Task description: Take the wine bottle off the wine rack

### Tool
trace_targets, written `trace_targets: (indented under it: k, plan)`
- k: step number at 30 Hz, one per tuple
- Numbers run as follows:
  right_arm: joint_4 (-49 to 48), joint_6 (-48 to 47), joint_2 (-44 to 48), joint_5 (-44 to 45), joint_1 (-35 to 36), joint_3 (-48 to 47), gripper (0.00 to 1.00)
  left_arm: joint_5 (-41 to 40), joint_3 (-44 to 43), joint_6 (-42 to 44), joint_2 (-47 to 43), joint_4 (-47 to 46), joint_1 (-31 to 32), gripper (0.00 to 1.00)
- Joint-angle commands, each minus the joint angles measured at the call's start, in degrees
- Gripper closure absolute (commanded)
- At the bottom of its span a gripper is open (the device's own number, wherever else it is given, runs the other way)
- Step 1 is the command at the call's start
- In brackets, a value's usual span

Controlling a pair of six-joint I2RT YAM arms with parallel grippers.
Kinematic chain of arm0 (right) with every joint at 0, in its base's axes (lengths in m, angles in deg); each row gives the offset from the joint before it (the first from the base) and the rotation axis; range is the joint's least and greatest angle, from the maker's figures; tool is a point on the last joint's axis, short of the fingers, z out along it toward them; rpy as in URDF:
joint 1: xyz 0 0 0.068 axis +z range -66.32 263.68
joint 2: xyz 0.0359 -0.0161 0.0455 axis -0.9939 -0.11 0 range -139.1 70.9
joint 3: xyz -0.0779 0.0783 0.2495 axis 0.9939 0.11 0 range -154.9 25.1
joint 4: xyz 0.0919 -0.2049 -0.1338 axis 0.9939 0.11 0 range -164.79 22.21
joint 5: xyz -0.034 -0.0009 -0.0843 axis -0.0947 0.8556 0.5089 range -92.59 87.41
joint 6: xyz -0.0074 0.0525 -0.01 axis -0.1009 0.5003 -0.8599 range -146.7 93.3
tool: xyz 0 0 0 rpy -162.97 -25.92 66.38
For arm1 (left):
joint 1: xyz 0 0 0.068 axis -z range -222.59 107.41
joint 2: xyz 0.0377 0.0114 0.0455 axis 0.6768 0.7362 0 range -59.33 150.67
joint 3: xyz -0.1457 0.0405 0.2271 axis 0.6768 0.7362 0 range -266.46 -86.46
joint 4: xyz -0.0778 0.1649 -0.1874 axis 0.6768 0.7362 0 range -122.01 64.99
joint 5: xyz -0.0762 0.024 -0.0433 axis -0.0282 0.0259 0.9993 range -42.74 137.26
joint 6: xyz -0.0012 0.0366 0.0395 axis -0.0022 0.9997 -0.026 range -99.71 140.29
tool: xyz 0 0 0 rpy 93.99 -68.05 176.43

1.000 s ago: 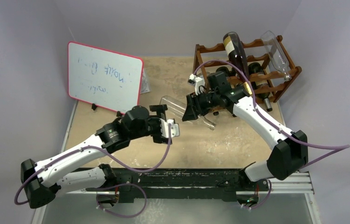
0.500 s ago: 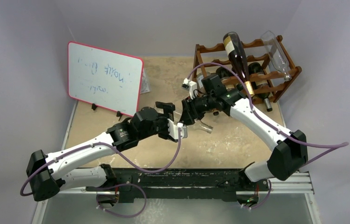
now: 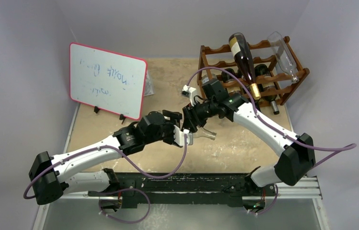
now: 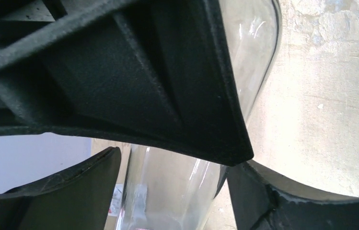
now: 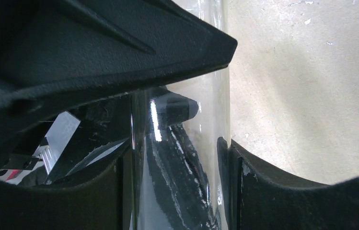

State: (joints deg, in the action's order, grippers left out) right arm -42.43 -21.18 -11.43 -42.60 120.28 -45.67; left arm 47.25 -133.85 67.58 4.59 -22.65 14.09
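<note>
Now, wine bottle [image 3: 208, 133]: clear glass, off the rack, roughly level over the middle of the table between the two grippers, its neck end poking out to the right.
right gripper [image 3: 191, 122]: jaws pinching the wine bottle; its wrist view shows a finger hard against each side of the glass.
left gripper [image 3: 183, 133]: jaws set around the same bottle, just beside the right gripper; I cannot tell whether they press the glass.
wine rack [image 3: 202, 58]: at the far right corner, well apart from the held bottle.
on the rack: a dark labelled bottle [image 3: 242, 57] tilted across the top, a second clear bottle [image 3: 283, 55] beside it.
whiteboard [image 3: 108, 79]: red-edged, upright at far left.
table [image 3: 244, 143]: pale, scuffed.
</note>
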Motion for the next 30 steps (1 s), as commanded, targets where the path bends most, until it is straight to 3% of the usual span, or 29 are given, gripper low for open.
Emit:
trace_targets:
  k: [1, 3, 5, 7, 10, 20, 26, 30]
  plan:
    - [-1.8, -0.6, 2.2, -2.7, 0.5, -1.5, 1.0, 1.7, 0.4, -1.3, -0.5, -2.9, 0.3, 0.28]
    - [-1.9, -0.4, 2.2, -2.8, 0.6, -1.5, 1.0, 1.0, 0.9, -1.7, -1.1, -3.3, 0.2, 0.39]
    - [-1.8, -0.3, 2.2, -2.6, 0.6, -1.7, 0.92, 0.8, 1.3, -2.3, -1.8, -3.7, 0.3, 0.49]
    - [-1.9, -0.1, 2.4, -2.3, 0.6, -1.9, 0.83, 0.7, 1.7, -3.0, -2.4, -3.9, 0.4, 0.73]
    - [-1.8, 0.7, 2.9, -1.1, 0.6, -2.2, 0.7, -0.2, 2.9, -3.9, -3.9, -5.2, 0.5, 1.0]
    - [-1.4, 3.8, 5.0, 4.0, 0.4, -1.4, 0.21, -2.1, 5.3, -6.7, -6.9, -8.2, 0.6, 1.0]
    - [-0.8, 4.5, 8.2, 7.6, -2.2, -1.5, 0.1, -3.3, 5.9, -8.7, -7.4, -9.8, 0.6, 1.0]
    - [-0.8, 5.1, 11.7, 8.4, -8.6, -1.5, 0.02, -4.5, 5.9, -12.2, -8.0, -12.1, 0.6, 1.0]
